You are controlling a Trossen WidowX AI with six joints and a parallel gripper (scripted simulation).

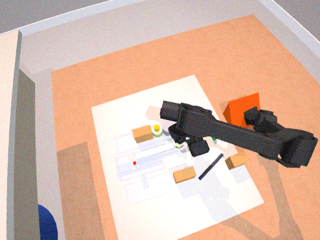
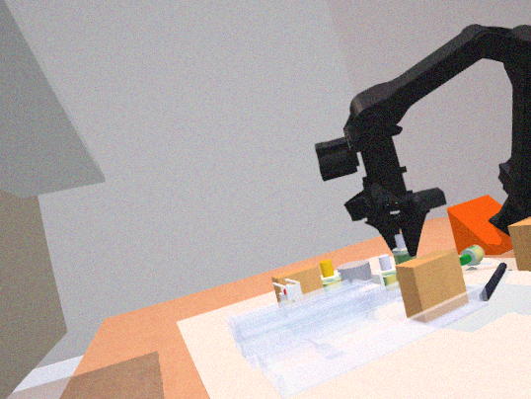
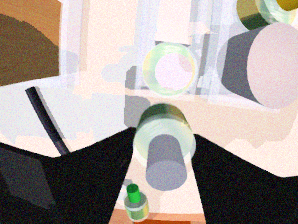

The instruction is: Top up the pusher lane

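Grey-capped and pale green in the body, the held jar [image 3: 162,143] sits clamped between the half-closed fingers of the gripper [image 2: 402,245], low over the white mat [image 1: 178,214]. Just ahead of it, at the clear lane's [image 2: 316,316] front end, stands the matching jar [image 3: 169,70] with its own grey cap.

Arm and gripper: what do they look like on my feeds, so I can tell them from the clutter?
The arm is matte black all over, built of blocky, angular links with a boxy module jutting from the wrist. The gripper is black too; its jaws are two wedges tapering to points, seen as dark triangles in the wrist view. No cables, stripes or markings show.
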